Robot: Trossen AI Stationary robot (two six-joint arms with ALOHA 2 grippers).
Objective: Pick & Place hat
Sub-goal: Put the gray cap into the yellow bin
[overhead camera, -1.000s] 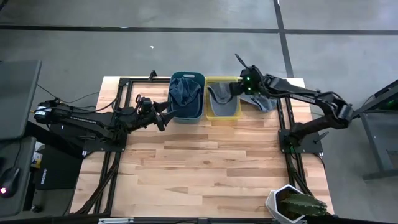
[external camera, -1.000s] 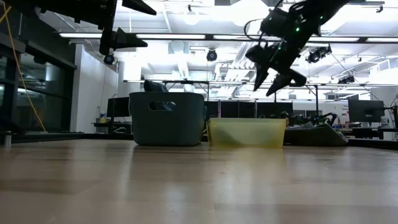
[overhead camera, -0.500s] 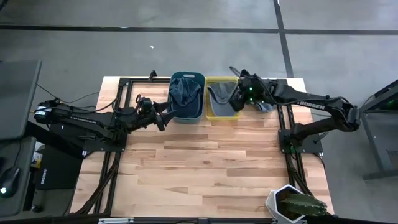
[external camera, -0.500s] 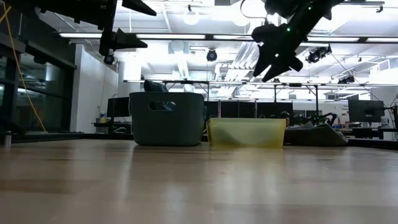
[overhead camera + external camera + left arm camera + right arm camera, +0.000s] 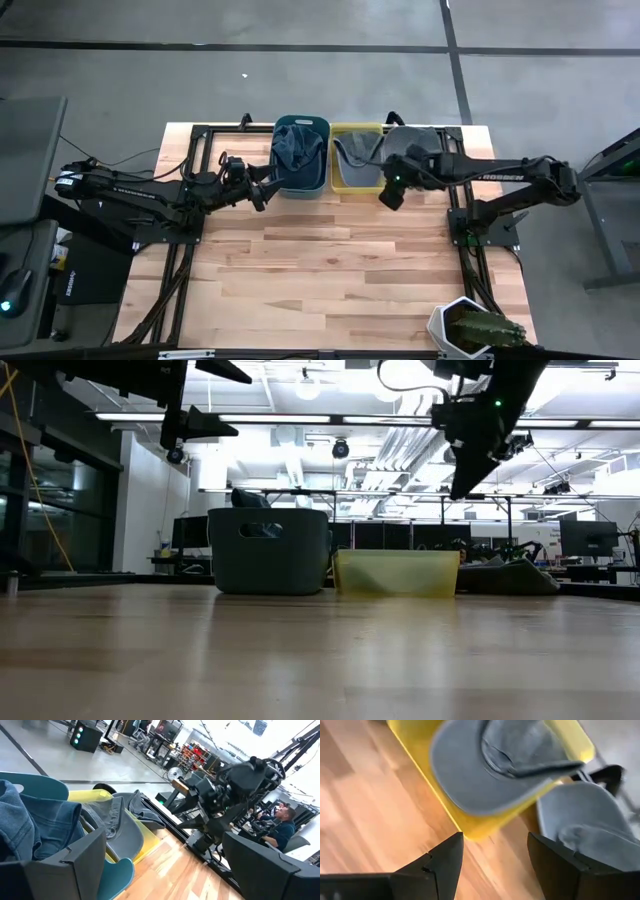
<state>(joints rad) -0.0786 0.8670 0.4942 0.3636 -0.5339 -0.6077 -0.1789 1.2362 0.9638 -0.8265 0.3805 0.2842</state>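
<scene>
You are looking down on a wooden table (image 5: 330, 270) with two bins side by side at its far edge, near the middle. The teal bin (image 5: 301, 155) holds a bundle of blue denim fabric (image 5: 295, 148). The yellow bin (image 5: 357, 158), touching it on the right, holds a grey hat (image 5: 354, 150) lying inside, its brim toward the bin's front wall. A second grey hat (image 5: 408, 141) lies on the table just beside the yellow bin's right wall, toward the far right corner.

Your right gripper (image 5: 390, 190) hangs above the table just in front of the yellow bin's front right corner, empty, its two fingers spread apart. In the right wrist view, those dark fingers (image 5: 445, 862) frame the yellow bin's front edge, with the hat in the bin and the loose hat beyond both in sight. From the low view this gripper (image 5: 470, 470) sits well above the bins.

Your left gripper (image 5: 262, 190) waits beside the teal bin's front left corner, raised off the table, fingers released and parted, holding nothing. Its wrist view looks across the denim and the yellow bin toward the right arm, with a seated person (image 5: 280, 822) in the room behind.
</scene>
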